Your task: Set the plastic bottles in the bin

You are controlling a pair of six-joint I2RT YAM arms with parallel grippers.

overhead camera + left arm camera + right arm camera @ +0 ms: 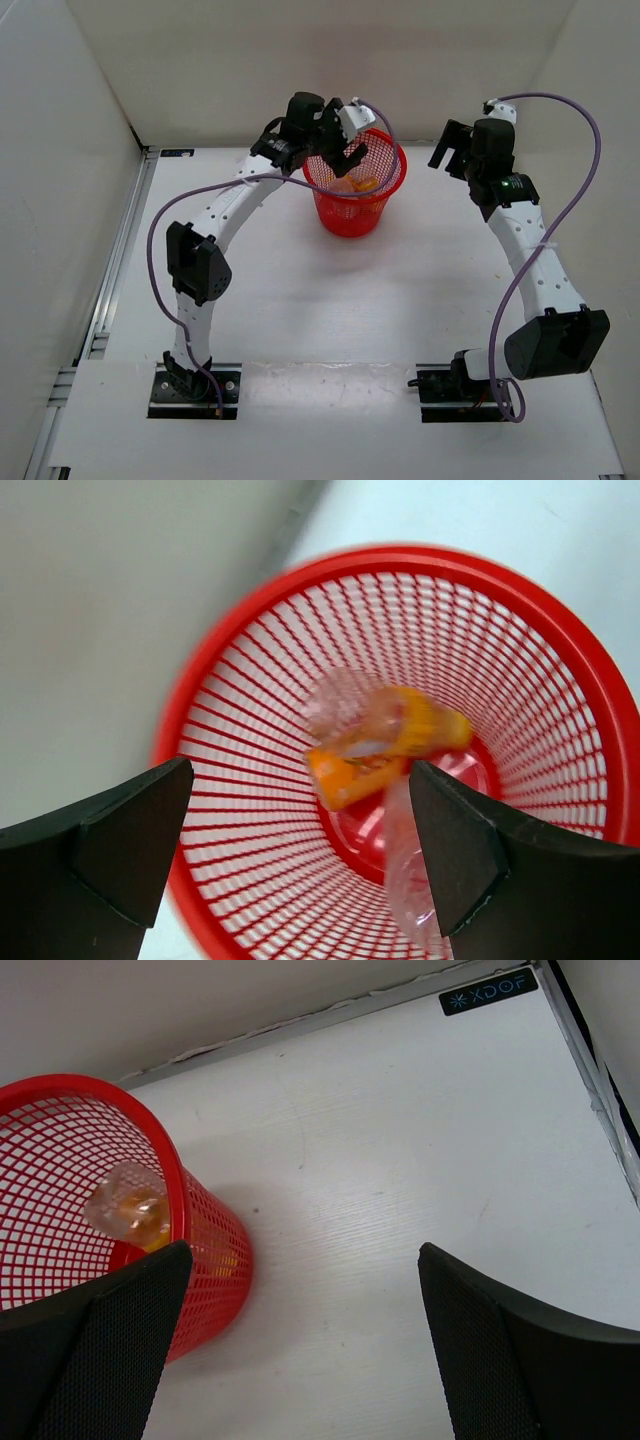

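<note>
The red mesh bin [350,215] stands at the back of the table. My left gripper [340,145] hangs open right over it, with nothing between its fingers. In the left wrist view the left gripper [300,780] looks down into the bin [430,560]. At the bottom lie an orange bottle [345,775] and a clear one with yellow-orange inside [400,725]. A blurred clear bottle [405,870] shows inside the bin beside the right finger, apart from the pads. My right gripper [450,150] is open above bare table, right of the bin [175,1175].
White walls close the table at the back and on both sides. A metal rail [125,240] runs along the left edge. A black label [487,990] sits at the back edge near the right gripper [305,1255].
</note>
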